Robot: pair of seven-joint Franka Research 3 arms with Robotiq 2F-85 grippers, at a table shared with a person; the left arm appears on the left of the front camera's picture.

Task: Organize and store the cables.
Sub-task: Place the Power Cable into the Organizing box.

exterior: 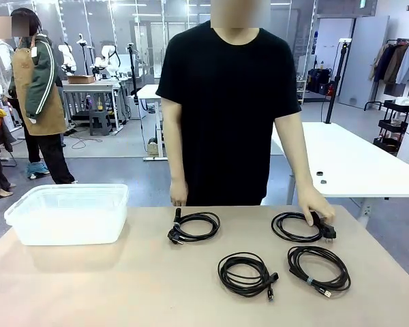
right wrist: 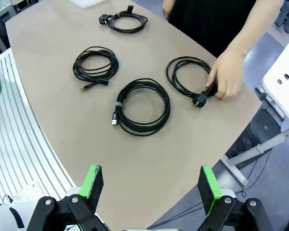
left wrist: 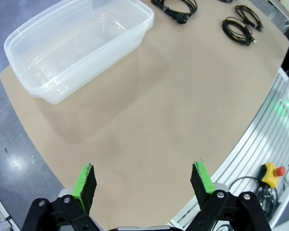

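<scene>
Desk (exterior: pixel 88 286): smooth, matt beige top. Tub (exterior: pixel 68 214): translucent, glossy plastic. Cables (exterior: pixel 245 272): black rubbery sheathing with a faint sheen. Left end effector (left wrist: pixel 143 167) and right end effector (right wrist: pixel 150 169): matt black housings, dull green pads (left wrist: pixel 85 179) with roughened edges. Shirt (exterior: pixel 225 102): matt black cloth.

We see the person's hand (exterior: pixel 315 208) lying over part of the far right cable (exterior: pixel 276 228), so some of its plug is hidden. In the left wrist view, the top edge cuts off the far left cable (left wrist: pixel 176 12). In the right wrist view, the top edge cuts off most of the bin (right wrist: pixel 86 2). The end (exterior: pixel 325 293) of the near right cable (exterior: pixel 301 274) is a USB-A plug.
</scene>
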